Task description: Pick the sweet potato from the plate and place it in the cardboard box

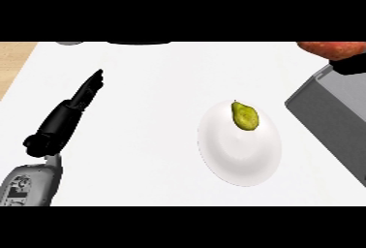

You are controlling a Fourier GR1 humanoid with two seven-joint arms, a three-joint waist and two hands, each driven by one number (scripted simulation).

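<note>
The white counter (143,145) is wide and smooth, with much free room in the middle and in front; at its far left edge a strip of light wood (14,60) shows. My left hand (71,114) rests at the left, well apart from everything, its black fingers straight and released. A round, glossy white plate (239,162) lies right of the middle, and a small yellow-green fruit (245,116) sits near its far rim. The grey cardboard box stands just beside the plate. At the top right corner the reddish-brown sweet potato (332,48) touches my right hand (352,64); whether this hand grasps it, I cannot tell.
</note>
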